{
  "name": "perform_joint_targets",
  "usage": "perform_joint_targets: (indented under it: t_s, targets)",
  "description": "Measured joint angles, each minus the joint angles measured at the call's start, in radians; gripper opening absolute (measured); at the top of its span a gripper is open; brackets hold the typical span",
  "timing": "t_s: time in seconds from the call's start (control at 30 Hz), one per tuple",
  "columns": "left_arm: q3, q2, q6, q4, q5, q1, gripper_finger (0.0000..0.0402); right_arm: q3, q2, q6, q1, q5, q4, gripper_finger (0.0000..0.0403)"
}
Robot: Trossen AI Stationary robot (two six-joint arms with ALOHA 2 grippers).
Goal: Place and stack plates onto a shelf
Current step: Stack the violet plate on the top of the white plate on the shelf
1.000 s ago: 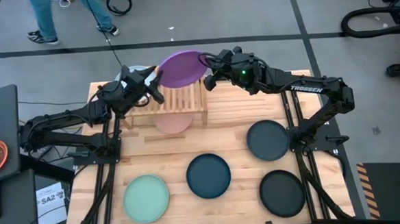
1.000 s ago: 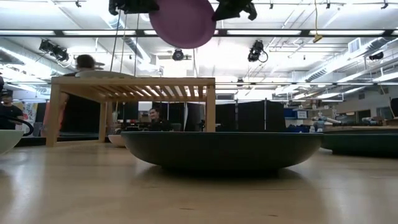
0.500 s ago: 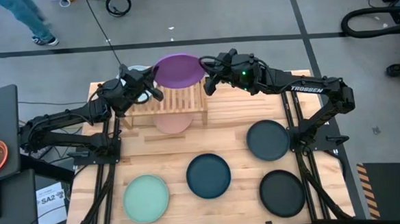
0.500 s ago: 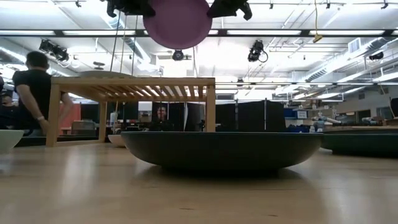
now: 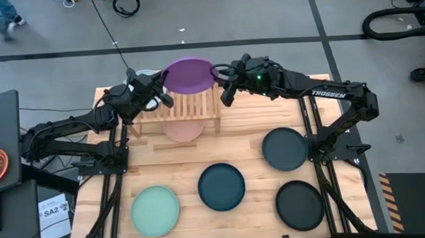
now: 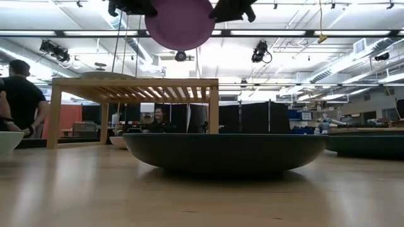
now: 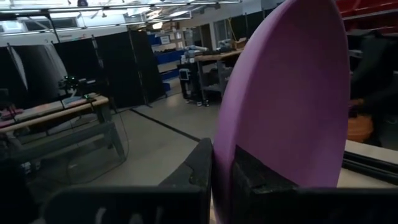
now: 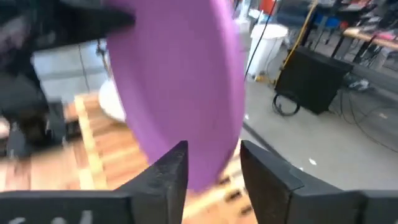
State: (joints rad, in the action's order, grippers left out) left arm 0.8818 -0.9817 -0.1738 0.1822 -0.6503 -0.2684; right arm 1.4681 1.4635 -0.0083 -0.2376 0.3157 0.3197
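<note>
A purple plate hangs tilted high above the light-wood shelf, at the top of the low view. My left gripper is shut on its left rim. My right gripper stands open at the plate's right rim, one finger on each side of the edge. A pale plate lies on the shelf's far left end. A pink plate rests on the table under the shelf. My left gripper pinches the purple plate's left rim between its two fingers, one on each face. The fingers reach in level from the table's left side. The plate is lifted clear above the shelf and stands steeply tilted.
On the near half of the table lie a mint green plate, a dark teal plate, a dark grey-teal plate and a black plate. The dark teal plate fills the low view's foreground. A person stands beyond the table.
My left gripper has shut on the purple plate's left rim. My right gripper has opened, let go of the right rim and tipped downward. The plate has stayed up above the shelf, shifted slightly toward the table's left.
</note>
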Motion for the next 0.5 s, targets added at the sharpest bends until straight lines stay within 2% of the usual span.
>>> perform_joint_targets:
  t_s: [0.13, 0.27, 0.43, 0.5]
  targets:
    - [0.0, 0.0, 0.0, -0.009, 0.0, 0.0, 0.0024, 0.0, -0.04, -0.003, -0.001, 0.0, 0.115, 0.0178]
    - [0.016, 0.0, 0.001, -0.075, -0.001, -0.011, 0.0024, 0.0, -0.097, -0.003, -0.001, 0.001, 0.234, 0.0181]
    - [0.117, 0.001, 0.061, -0.297, 0.005, -0.056, 0.0024, 0.0, -0.179, -0.003, -0.003, 0.003, 0.342, 0.0179]
    - [0.175, 0.0, 0.091, -0.416, 0.04, -0.085, 0.0024, 0.0, -0.206, -0.003, -0.003, 0.003, 0.377, 0.0179]
